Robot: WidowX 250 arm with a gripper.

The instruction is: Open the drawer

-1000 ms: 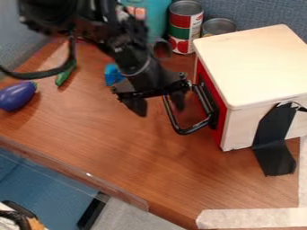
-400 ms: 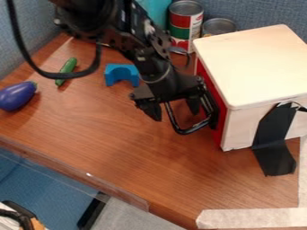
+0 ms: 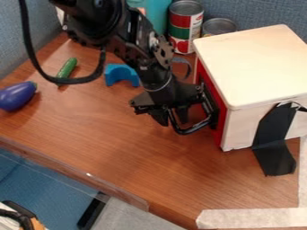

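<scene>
The black gripper hangs at the front of the wooden drawer box, left of its red drawer front. Its two fingers stand close together, one on each side of the left part of the black drawer handle, and they are still partly open, closing on it. The handle's curved lower bar shows below the fingertips, while its upper part is hidden behind the gripper. The drawer front sits flush against the box.
A blue block, a green cucumber and a purple eggplant lie to the left. Cans stand behind, beside the box. Black tape holds the box's side to the table.
The gripper first moved right toward the box, then slightly lower. Its fingers have drawn together around the handle bar. The drawer front has not visibly moved.
</scene>
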